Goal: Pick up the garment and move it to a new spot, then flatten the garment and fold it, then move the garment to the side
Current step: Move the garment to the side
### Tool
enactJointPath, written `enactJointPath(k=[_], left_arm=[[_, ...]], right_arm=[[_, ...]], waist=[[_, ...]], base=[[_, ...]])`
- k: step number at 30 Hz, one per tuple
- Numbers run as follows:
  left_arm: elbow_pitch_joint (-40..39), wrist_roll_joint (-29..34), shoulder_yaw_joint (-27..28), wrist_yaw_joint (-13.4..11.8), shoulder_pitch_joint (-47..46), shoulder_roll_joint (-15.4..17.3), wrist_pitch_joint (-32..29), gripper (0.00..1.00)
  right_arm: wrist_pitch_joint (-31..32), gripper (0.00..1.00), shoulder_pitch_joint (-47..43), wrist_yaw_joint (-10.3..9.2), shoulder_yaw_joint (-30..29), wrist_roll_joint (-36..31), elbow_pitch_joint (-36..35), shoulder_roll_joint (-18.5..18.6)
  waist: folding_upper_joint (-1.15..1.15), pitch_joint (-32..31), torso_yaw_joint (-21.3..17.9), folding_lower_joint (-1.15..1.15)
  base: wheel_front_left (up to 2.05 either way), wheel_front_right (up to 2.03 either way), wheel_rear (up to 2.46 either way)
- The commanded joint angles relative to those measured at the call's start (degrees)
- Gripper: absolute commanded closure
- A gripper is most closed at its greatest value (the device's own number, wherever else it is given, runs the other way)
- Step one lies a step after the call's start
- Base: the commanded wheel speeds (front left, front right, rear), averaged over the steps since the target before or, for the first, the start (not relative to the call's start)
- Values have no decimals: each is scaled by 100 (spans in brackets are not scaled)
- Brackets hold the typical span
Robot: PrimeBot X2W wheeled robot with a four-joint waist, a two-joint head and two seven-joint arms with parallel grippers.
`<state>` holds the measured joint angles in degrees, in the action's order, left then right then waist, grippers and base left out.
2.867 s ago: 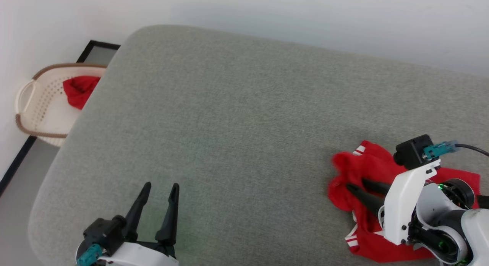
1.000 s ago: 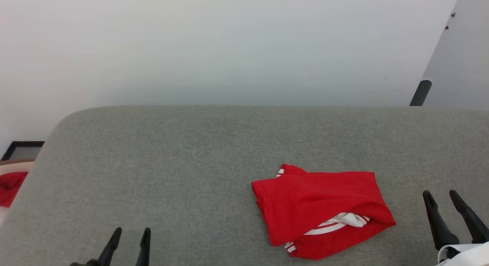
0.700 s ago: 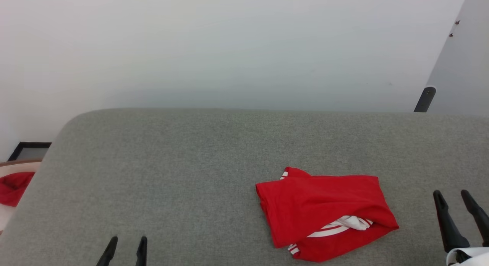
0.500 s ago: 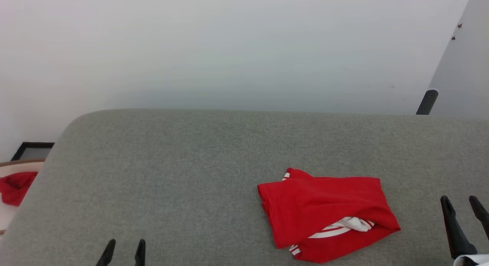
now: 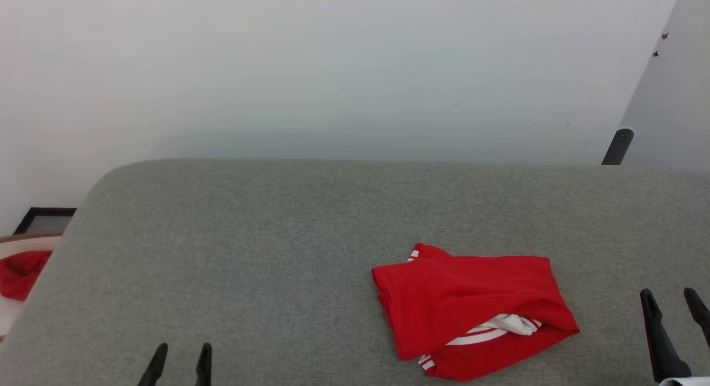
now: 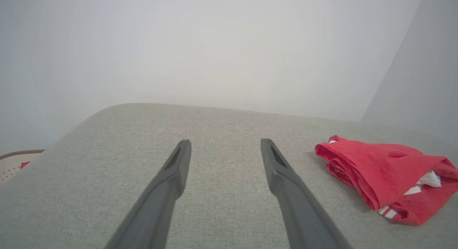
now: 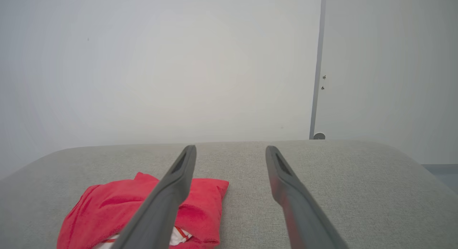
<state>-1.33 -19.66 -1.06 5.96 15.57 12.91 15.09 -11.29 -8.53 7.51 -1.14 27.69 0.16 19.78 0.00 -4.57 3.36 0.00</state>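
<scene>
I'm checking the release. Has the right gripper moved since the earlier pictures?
Yes. The right gripper was over the garment earlier; now it stands open to the garment's right, drawn back toward the robot, with bare cushion between them.

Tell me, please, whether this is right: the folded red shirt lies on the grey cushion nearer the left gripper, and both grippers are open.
Not quite: the head view shows the shirt nearer the right gripper, not the left gripper. It does lie on the grey cushion, and both grippers are open.
</scene>
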Motion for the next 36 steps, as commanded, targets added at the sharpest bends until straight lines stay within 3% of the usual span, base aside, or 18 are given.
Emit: enactJointPath(k=[1,28,32,36], left_arm=[[-13,21,16,6,-19,-15,4,0],[40,77,5,71,-144,-45,4,0],[22,35,3,75,-230,-100,3,0],[38,18,1,84,-283,-183,3,0]], right_arm=[[-75,0,-59,-5,-46,-40,-2,-42],[-34,0,-59,-5,-148,44,112,-218],[458,0,413,-5,97,181,75,-65],[1573,0,1180,-5,470,258,167,248]], waist=[[0,3,1,0],[0,75,51,0],[0,158,89,0],[0,287,122,0]], base=[[0,0,0],[0,0,0],[0,0,0],[0,0,0]])
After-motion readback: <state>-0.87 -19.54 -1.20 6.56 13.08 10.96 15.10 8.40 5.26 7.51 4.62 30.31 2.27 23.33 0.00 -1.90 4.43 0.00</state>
